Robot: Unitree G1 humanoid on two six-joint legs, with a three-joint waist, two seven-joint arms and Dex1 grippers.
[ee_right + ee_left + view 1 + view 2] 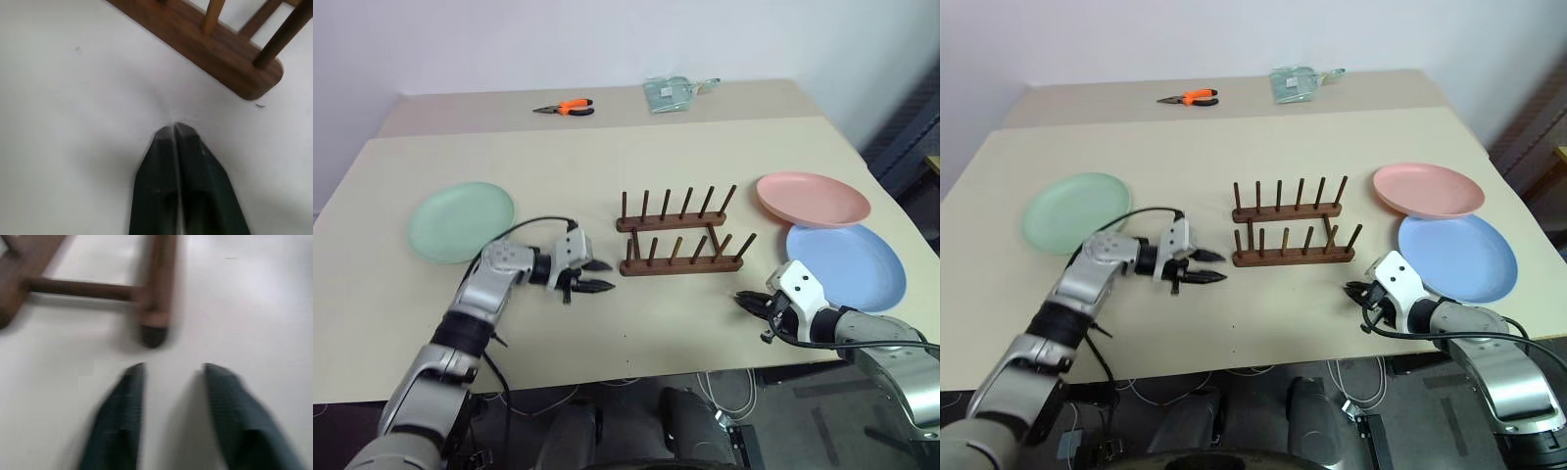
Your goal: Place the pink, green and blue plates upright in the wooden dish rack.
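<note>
Left gripper (pixel 597 276) low over the table (pixel 607 333), fingers spread and empty, pointing at the near end of the wooden dish rack (pixel 680 235) just ahead; green plate (pixel 461 221) flat behind it. Right gripper (pixel 745 303) with fingers pressed together, empty, tips just short of the rack's other end; blue plate (pixel 847 264) beside it, pink plate (pixel 813 198) beyond, overlapping the blue. Rack cut off in both wrist views.

Bright, even light, soft shadows; the left wrist view is blurred.
</note>
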